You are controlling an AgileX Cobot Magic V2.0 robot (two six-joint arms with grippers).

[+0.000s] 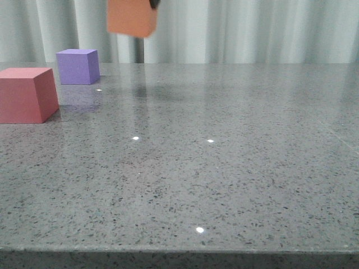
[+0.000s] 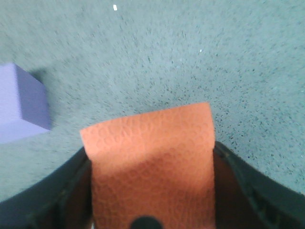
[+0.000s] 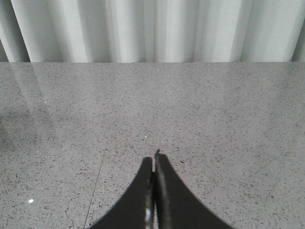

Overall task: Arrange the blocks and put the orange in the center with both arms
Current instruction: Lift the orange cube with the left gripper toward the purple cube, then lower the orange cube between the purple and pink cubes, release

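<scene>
From the front, the orange cube (image 1: 132, 17) hangs in the air well above the grey bench (image 1: 224, 168), near the top of the view and over its far left part; only a dark scrap of the arm shows beside it. The red cube (image 1: 27, 94) sits at the left edge of the bench, and the purple cube (image 1: 78, 66) stands behind it, a little to its right and apart from it. The left wrist view shows the left pincer (image 2: 150, 191) closed on the orange cube, its dark fingers (image 2: 52, 191) pressing the two sides, with bare bench beneath and the purple cube off to one side. The right wrist view shows the right pincer (image 3: 153, 191) with its tips shut together, holding nothing, over bare bench with pale curtains (image 3: 152, 28) beyond. Judging from this, the task is partway along: the orange cube is lifted but not yet set down, and the red and purple cubes stand apart with a gap for it between them.
</scene>
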